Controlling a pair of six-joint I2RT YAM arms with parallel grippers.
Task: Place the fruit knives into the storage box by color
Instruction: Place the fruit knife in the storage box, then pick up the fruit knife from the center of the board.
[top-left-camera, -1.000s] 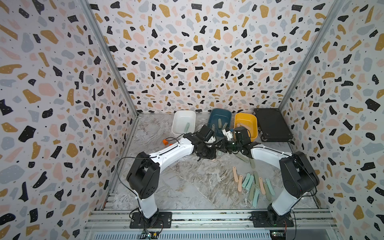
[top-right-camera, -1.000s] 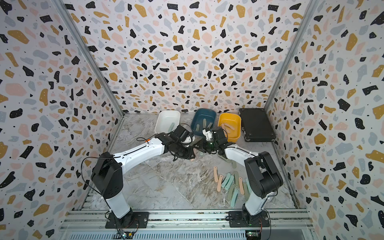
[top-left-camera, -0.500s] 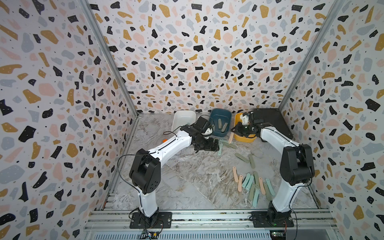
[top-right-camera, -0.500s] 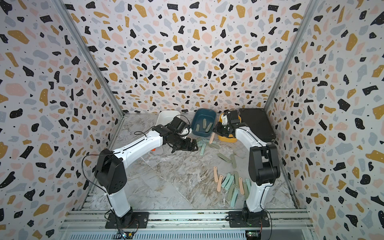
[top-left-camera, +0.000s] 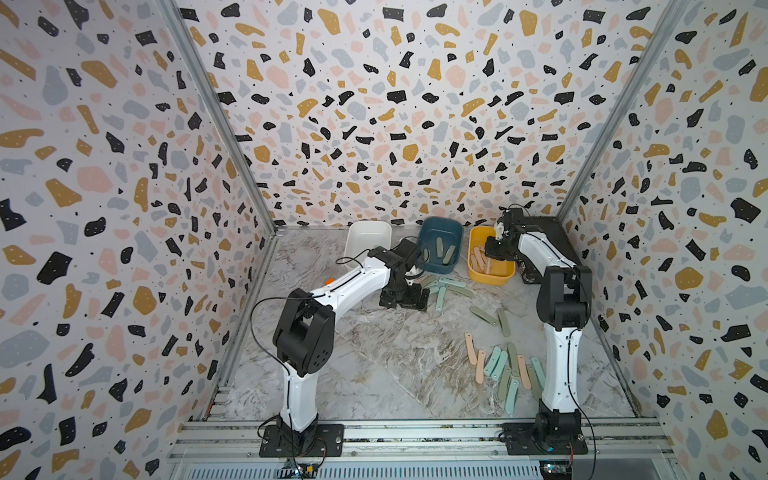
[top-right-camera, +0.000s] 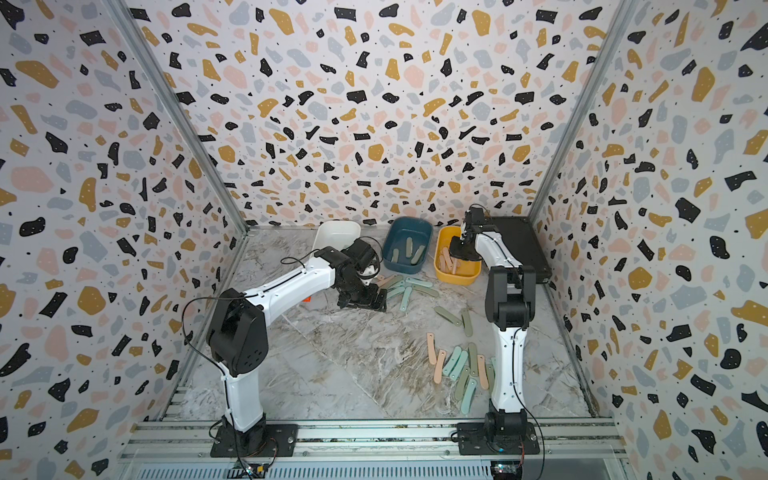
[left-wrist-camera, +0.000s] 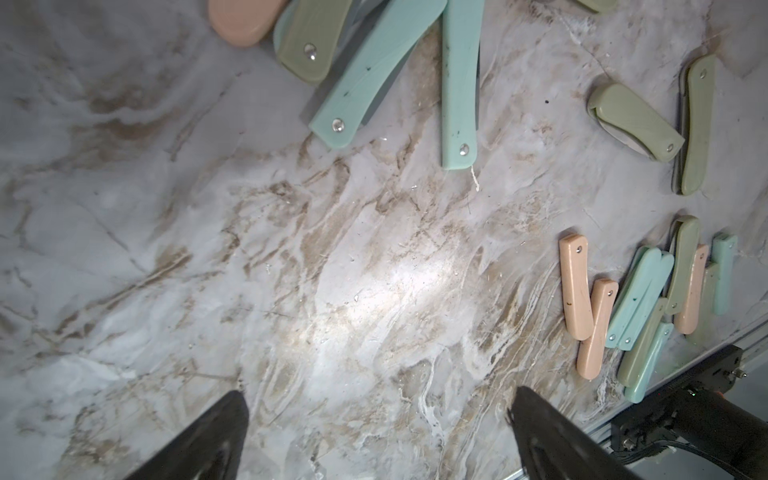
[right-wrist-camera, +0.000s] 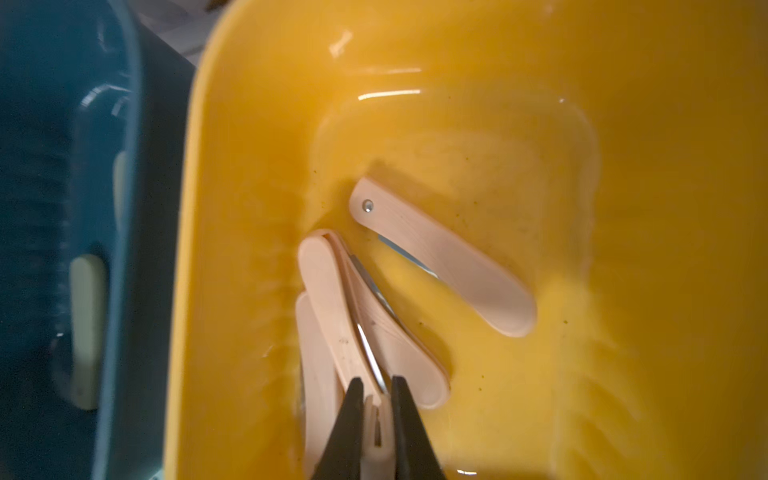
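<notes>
Grips peach-pink folded plastic knife (right-wrist-camera: 328, 299) w/ R gripper (right-wrist-camera: 376, 386), btm-centre of frame, over mustard-yellow plastic tub (right-wrist-camera: 623, 208); holds L gripper (left-wrist-camera: 376, 392) wide open.

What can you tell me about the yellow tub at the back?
The mustard yellow tub is a glossy, plastic-looking open box with rounded corners. It stands upright between the dark teal tub and the black case. Inside lie peach-pink knives, and the right gripper pinches one of them there.

top views: high, front, tilted down, far, whole marble table (top-left-camera: 374, 374) | left wrist: close over table, loose fruit knives (left-wrist-camera: 459, 83), shared with top views | right wrist: very near, down into yellow tub (right-wrist-camera: 644, 208), likewise shared
</notes>
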